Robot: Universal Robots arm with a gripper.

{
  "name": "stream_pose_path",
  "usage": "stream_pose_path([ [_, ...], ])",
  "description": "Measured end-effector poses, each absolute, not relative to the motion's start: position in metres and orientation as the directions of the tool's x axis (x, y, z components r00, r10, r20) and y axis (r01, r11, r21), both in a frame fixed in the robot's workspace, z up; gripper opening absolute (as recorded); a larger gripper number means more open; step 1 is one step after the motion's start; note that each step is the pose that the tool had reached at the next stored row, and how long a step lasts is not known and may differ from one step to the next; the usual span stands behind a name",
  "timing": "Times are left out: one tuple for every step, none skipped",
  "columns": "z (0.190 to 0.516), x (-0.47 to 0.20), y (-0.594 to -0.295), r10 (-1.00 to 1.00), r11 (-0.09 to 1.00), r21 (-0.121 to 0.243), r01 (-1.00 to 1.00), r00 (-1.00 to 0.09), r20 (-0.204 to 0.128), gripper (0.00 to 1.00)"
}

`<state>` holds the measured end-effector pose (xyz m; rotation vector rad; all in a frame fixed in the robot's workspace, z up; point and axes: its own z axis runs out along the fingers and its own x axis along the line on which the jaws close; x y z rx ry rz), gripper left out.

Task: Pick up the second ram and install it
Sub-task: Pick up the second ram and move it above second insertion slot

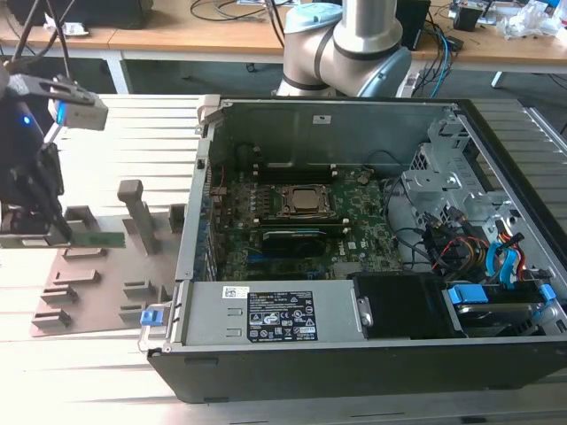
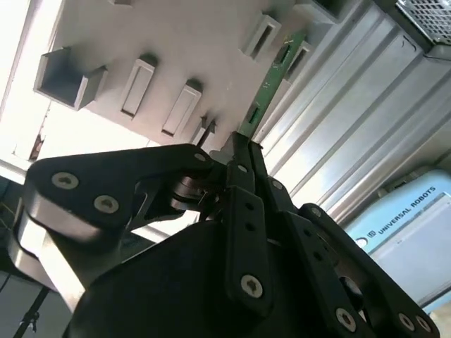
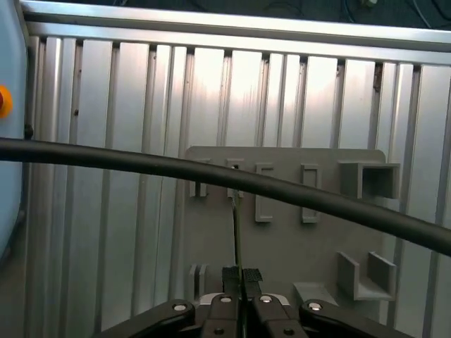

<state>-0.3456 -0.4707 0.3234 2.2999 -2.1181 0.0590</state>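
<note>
Fingers [image 2: 241,169] pinched shut on one end of the second ram [image 2: 276,70], w/ the green stick poking straight out past the tips. In the exterior view the ram [image 1: 96,238] lies level at that view's left, over the grey holder tray [image 1: 106,301] and just beside its upright posts [image 1: 133,208]. Can't tell whether it touches the tray. First wrist view has the ram [image 3: 235,225] edge-on, a thin dark line running from the fingers [image 3: 252,276] across the tray [image 3: 296,239], w/ a black cable [image 3: 141,163] crossing in front. Tray sits on ribbed metal tabletop [image 1: 80,390]. Open PC case [image 1: 292,354] is to the exterior view's right, well apart from the ram, w/ motherboard [image 1: 354,239] and CPU socket [image 1: 306,202] inside. Arm base [image 1: 354,44] stands behind the case.
</note>
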Motion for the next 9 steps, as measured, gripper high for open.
stream_pose_path([
  [0.330, -0.346, -0.469, -0.996, -0.082, -0.015, -0.996, 0.082, 0.037, 0.13],
  [0.336, -0.346, -0.469, -0.996, -0.082, -0.015, -0.996, 0.082, 0.038, 0.13],
  [0.339, -0.345, -0.469, -0.996, -0.083, -0.015, -0.996, 0.082, 0.038, 0.13],
  [0.343, -0.346, -0.469, -0.996, -0.083, -0.015, -0.996, 0.082, 0.038, 0.13],
  [0.352, -0.346, -0.469, -0.996, -0.082, -0.015, -0.996, 0.082, 0.038, 0.13],
  [0.361, -0.346, -0.469, -0.996, -0.082, -0.015, -0.996, 0.082, 0.038, 0.13],
  [0.369, -0.346, -0.469, -0.996, -0.082, -0.015, -0.996, 0.082, 0.037, 0.13],
  [0.378, -0.346, -0.468, -0.996, -0.082, -0.015, -0.996, 0.082, 0.038, 0.13],
  [0.390, -0.346, -0.469, -0.996, -0.082, -0.015, -0.997, 0.081, 0.038, 0.13],
])
